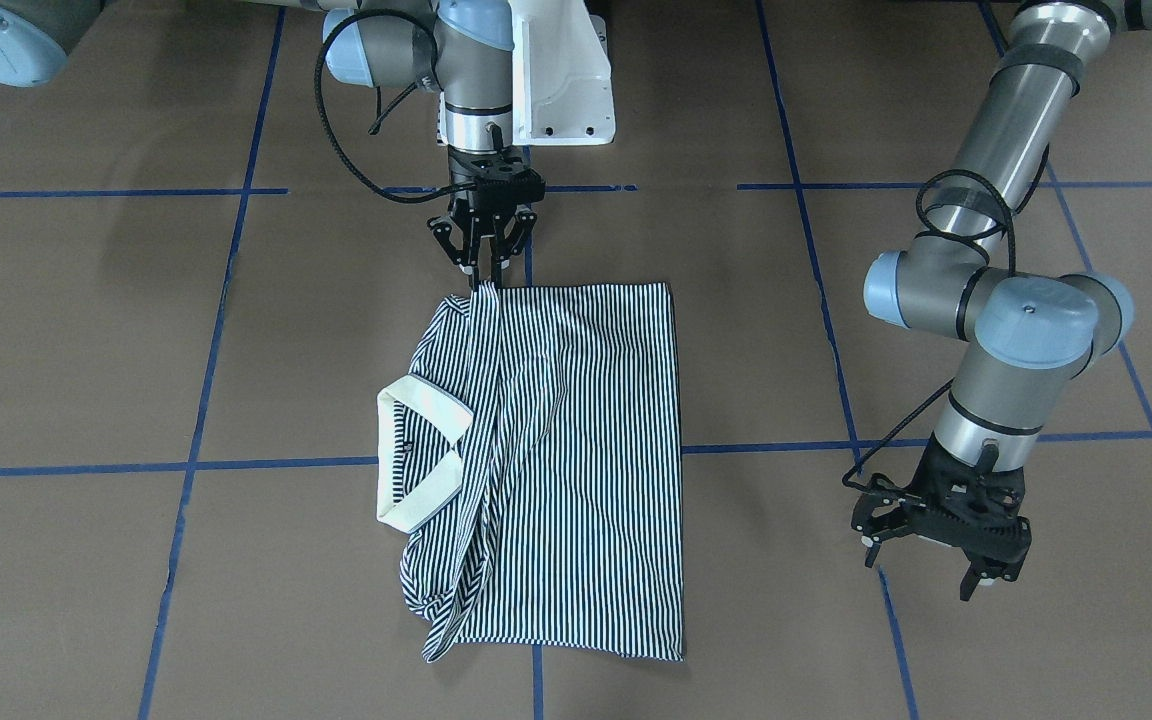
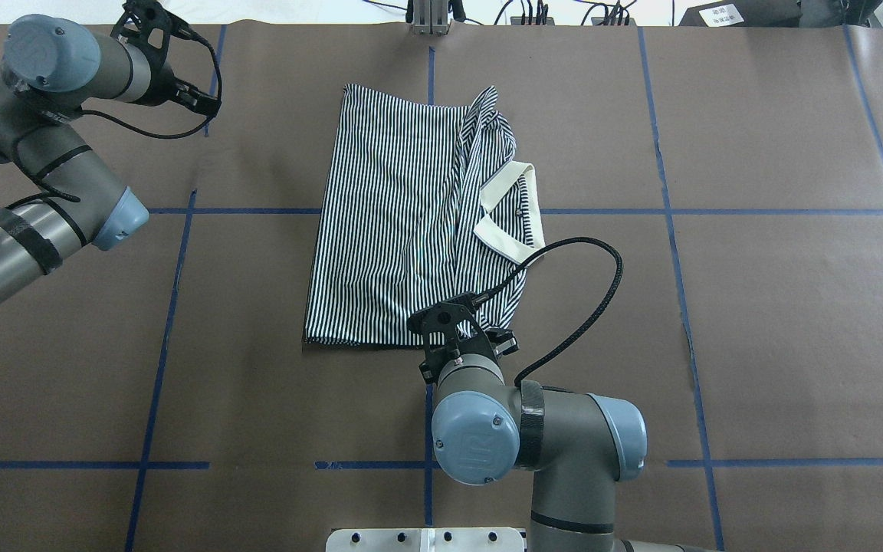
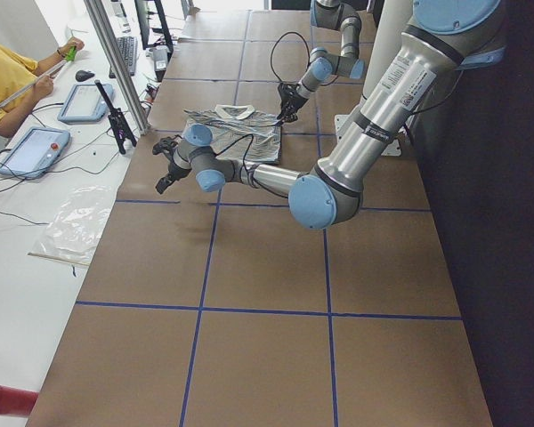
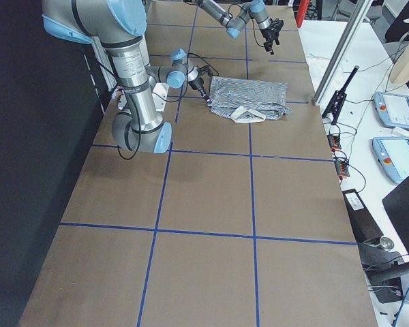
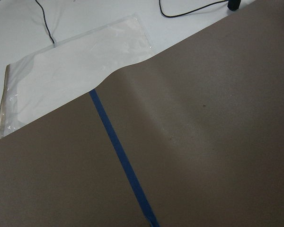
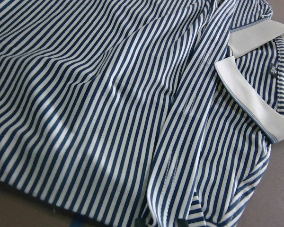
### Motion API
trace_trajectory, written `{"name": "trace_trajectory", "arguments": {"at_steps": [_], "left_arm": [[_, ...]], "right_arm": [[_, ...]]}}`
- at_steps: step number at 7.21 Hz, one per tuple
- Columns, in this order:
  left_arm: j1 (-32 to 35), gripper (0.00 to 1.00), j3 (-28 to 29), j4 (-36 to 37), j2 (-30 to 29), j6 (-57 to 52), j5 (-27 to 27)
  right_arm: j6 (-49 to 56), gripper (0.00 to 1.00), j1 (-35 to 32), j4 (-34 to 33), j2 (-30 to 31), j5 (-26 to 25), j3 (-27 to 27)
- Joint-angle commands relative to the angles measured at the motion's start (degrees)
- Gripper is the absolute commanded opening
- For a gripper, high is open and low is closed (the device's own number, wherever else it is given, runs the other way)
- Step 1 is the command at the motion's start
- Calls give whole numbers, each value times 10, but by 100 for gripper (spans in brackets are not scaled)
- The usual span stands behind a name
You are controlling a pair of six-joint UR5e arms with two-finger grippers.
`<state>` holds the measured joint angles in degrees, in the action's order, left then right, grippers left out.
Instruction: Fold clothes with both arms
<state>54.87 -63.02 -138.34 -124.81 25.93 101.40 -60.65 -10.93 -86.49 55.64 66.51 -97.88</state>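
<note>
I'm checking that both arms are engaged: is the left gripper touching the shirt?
No, the left gripper hangs over the table, off to one side of the shirt, touching no cloth.

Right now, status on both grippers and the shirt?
Right gripper shut on shirt edge. Left gripper open, clear of shirt. Shirt partly folded, collar showing. Nothing in the way.

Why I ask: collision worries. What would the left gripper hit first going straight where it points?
The left gripper would probably meet the bare brown table near a blue tape line; height is unclear.
</note>
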Motion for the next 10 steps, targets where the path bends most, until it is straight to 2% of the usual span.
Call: {"name": "trace_trajectory", "arguments": {"at_steps": [1, 5, 10], "left_arm": [[0, 100, 0, 0, 0, 0, 0], [-6, 100, 0, -1, 0, 7, 0], [-22, 100, -41, 0, 28, 33, 0]], "right_arm": [[-4, 0, -2, 5, -2, 0, -14], [-6, 0, -20, 0, -2, 0, -92], [-3, 0, -80, 0, 17, 19, -133]]}}
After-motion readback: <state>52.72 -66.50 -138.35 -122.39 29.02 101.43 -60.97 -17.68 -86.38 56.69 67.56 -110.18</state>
